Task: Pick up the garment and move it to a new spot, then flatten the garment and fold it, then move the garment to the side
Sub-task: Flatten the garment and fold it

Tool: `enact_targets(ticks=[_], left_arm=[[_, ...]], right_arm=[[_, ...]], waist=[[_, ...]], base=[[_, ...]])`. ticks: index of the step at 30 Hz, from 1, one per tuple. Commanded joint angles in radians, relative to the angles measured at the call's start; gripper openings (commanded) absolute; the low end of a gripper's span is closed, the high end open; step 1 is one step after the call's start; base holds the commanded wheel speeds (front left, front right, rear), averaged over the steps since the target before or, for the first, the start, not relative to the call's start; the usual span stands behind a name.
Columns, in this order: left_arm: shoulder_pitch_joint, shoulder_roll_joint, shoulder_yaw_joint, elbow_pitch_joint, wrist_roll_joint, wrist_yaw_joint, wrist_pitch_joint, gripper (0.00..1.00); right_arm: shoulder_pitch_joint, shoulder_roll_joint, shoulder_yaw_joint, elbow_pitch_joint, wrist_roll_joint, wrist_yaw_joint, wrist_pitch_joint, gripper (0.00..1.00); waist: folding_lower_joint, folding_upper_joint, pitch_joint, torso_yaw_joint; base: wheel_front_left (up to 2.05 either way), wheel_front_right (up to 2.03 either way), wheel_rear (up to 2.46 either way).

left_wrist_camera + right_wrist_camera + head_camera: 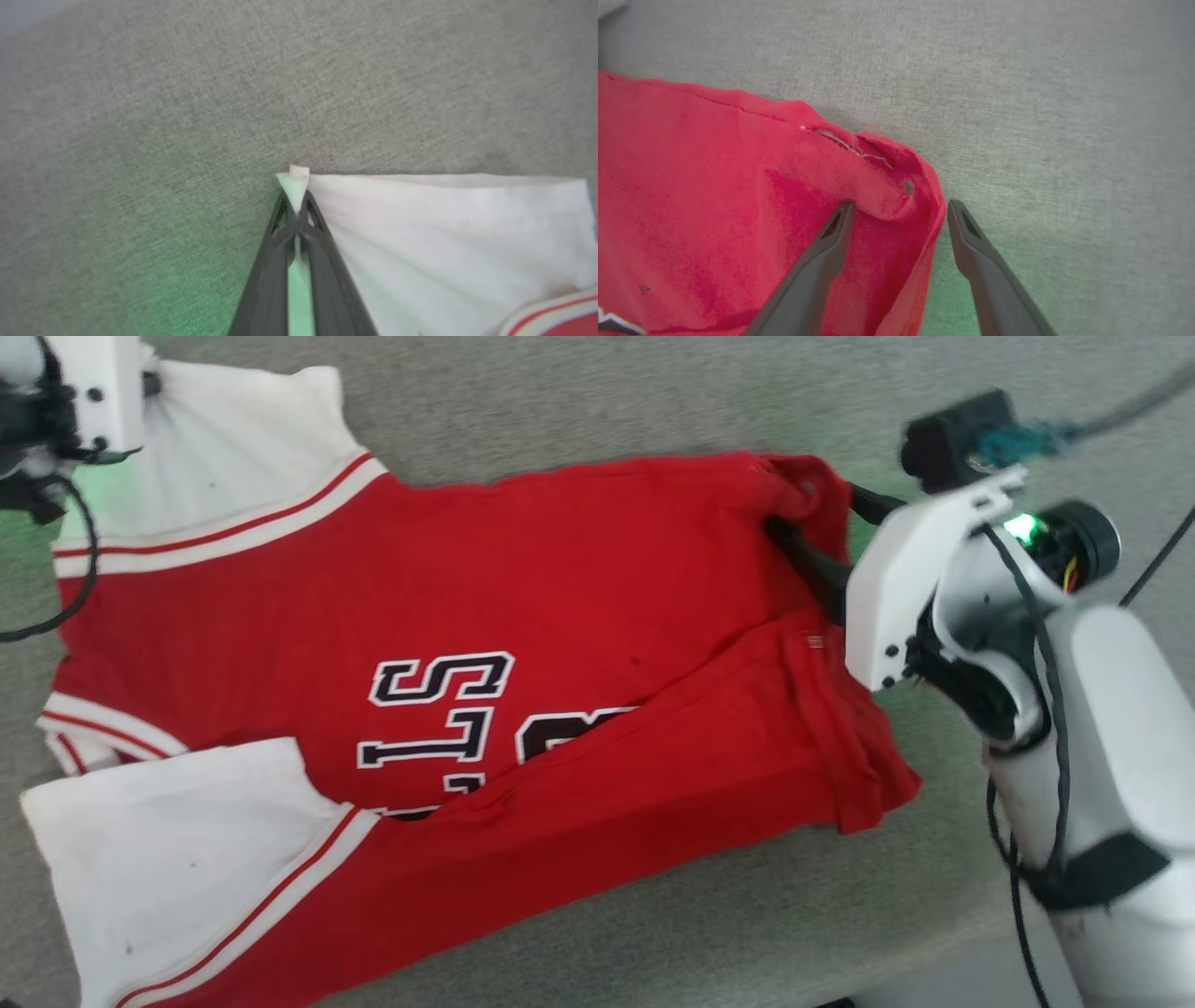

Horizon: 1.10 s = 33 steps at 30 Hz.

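- Pinching a white sleeve corner of the garment (560,597), the left claw (295,198) is closed tight.
- Spread wide, the right claw (901,205) straddles the garment's red hem corner.

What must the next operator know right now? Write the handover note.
Left gripper: shut on the white sleeve corner of the T-shirt.
Right gripper: open, fingers astride the red hem corner, not yet closed.
T-shirt: spread on the grey fabric surface, near side folded over the lettering.
Done: laid out, first fold in.
Left: close right on the hem, finish folding, move it aside.
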<state>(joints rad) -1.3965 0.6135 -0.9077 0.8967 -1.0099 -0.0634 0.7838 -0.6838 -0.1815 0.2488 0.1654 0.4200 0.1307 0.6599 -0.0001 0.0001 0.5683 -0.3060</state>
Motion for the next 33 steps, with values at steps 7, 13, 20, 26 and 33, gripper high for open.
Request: enact_targets(ticks=[7, 13, 20, 26, 33], left_arm=[[0.007, -0.071, -0.027, 0.069, 0.007, -0.03, -0.029, 0.0], [-0.015, -0.102, -0.026, 0.098, -0.002, -0.049, -0.067, 0.0], [-0.033, -0.104, -0.027, 0.084, -0.02, -0.06, -0.053, 0.0], [-0.005, -0.084, -0.045, 0.03, -0.032, -0.056, 0.015, 0.0], [0.084, -0.023, -0.062, -0.171, -0.046, 0.028, 0.093, 0.0]], right_arm=[[-0.115, 0.002, 0.068, 0.198, 0.053, 0.0, 0.147, 1.0], [-0.165, -0.01, 0.075, 0.273, 0.087, 0.0, 0.219, 0.0], [-0.141, -0.057, 0.073, 0.209, 0.119, 0.0, 0.174, 0.0], [-0.064, -0.131, 0.058, 0.091, 0.138, 0.0, 0.155, 0.0], [0.057, -0.2, 0.011, -0.064, 0.137, 0.0, 0.178, 0.0]], waist=[[0.0001, -0.0001, 0.014, 0.042], [0.0001, -0.0001, 0.0, 0.071], [0.0001, -0.0001, -0.055, 0.119], [0.0001, -0.0001, -0.122, 0.163], [0.0001, -0.0001, -0.193, 0.206]], base=[[0.0, 0.0, 0.0], [0.0, 0.0, 0.0], [0.0, 0.0, 0.0], [0.0, 0.0, 0.0], [0.0, 0.0, 0.0]])
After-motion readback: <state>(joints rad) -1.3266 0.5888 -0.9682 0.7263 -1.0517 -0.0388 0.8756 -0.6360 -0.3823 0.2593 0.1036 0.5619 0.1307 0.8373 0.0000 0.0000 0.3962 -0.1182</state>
